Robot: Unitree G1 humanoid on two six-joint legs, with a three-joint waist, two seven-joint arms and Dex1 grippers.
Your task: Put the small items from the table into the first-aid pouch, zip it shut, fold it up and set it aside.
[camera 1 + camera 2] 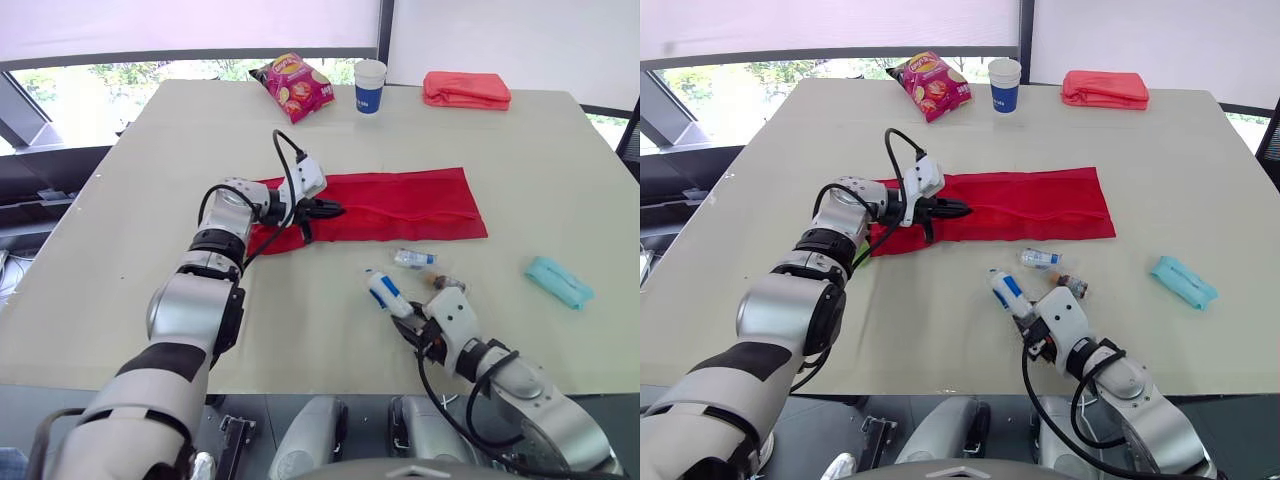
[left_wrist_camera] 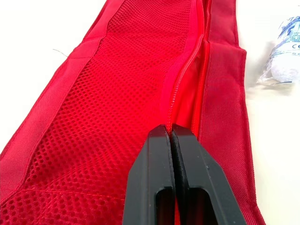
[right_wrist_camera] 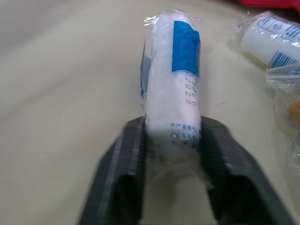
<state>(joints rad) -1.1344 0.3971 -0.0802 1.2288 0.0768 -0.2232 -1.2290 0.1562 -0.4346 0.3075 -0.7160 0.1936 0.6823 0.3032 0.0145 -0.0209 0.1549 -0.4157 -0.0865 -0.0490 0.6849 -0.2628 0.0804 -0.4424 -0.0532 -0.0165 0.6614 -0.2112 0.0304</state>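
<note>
the red first-aid pouch [image 1: 400, 205] is laid flat in the middle of the table [image 1: 150, 200]. the left end effector [image 1: 330, 210] is seen pressed shut over its zip line. a white bandage roll [image 3: 173, 70] is gripped between the fingers of the right end effector [image 3: 172, 124], low on the table near the pouch.

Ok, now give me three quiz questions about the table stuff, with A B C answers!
1. What colour is the first-aid pouch? A blue; B green; C red.
2. Where is the paper cup? A on the floor; B between the chips bag and the folded red cloth; C on the pouch.
3. The right gripper is: A clamped on a bandage roll; B empty; C holding the cup.
Answers: C, its spread fabric is red; B, it stands between them; A, the roll sits between its fingers.
</note>
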